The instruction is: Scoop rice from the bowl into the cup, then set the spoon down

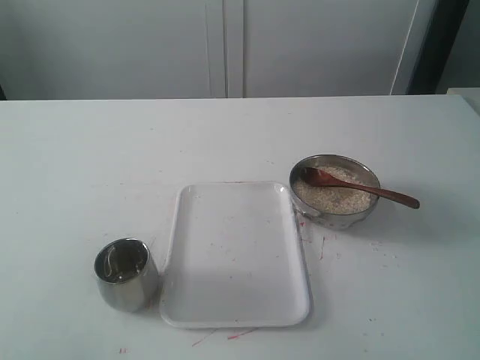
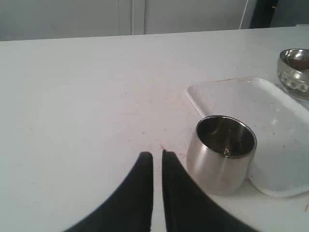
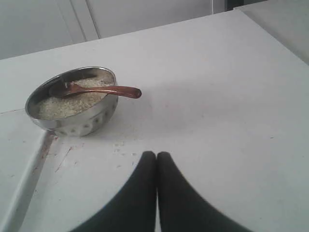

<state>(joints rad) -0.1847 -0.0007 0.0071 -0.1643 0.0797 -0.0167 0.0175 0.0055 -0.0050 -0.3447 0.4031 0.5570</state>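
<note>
Beside the white tray (image 1: 232, 255), just off its right corner on the side away from the exterior camera, I have the steel bowl (image 1: 330, 217) sitting on the white table (image 1: 112, 165). Off-white rice (image 1: 334, 196) fills it to a little below the rim. The wooden spoon (image 1: 360, 189) rests in it, its oval head lying on the grains on the half of the bowl nearer the tray. Its slim handle crosses the rim and sticks out over the table, pointing away from the tray. On the tray's opposite long side, close to the corner nearest the exterior camera, the steel cup (image 1: 126, 274) stands upright with its mouth up. It is just beside the tray's edge, though I cannot tell whether the two touch. A few reddish flecks and stray grains dot the table around the tray. My left gripper (image 2: 155, 155) is raised near the cup, apart from it, its dark fingers drawn together with only a thin slit between the tips and nothing held. My right gripper (image 3: 155, 154) is over bare table, facing the bowl and apart from it, its fingers pressed together and empty.
</note>
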